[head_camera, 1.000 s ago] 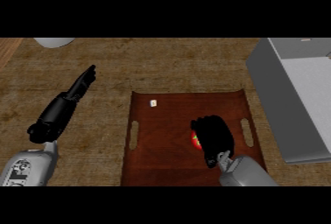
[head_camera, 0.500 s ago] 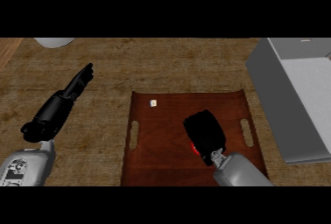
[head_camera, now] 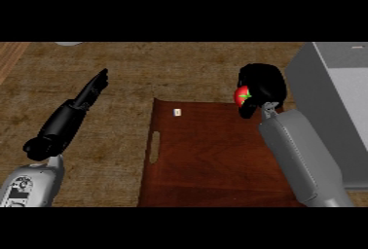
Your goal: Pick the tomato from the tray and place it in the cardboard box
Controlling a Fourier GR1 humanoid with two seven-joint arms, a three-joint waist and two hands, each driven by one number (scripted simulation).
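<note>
Above the far right corner of the tray (head_camera: 208, 160), the right hand (head_camera: 263, 87) is holding the tomato (head_camera: 243, 96). Its black fingers are curling around the tomato from above and from the right side, so only the red left part with a small green spot is showing. The tomato is hanging over the tray's far edge, between the tray and the cardboard box (head_camera: 327, 112), which is looking grey and is standing at the right side of the counter (head_camera: 129, 73). The hand is just beside the box's left wall, but I cannot tell if it is touching it. The grey right forearm (head_camera: 295, 155) is crossing over the right part of the tray and is hiding that side.

At the left, the left hand (head_camera: 90, 92) is resting over the wooden counter with its fingers straight and pointing away, holding nothing. A small white label (head_camera: 176, 112) is lying on the tray near its far left corner.
</note>
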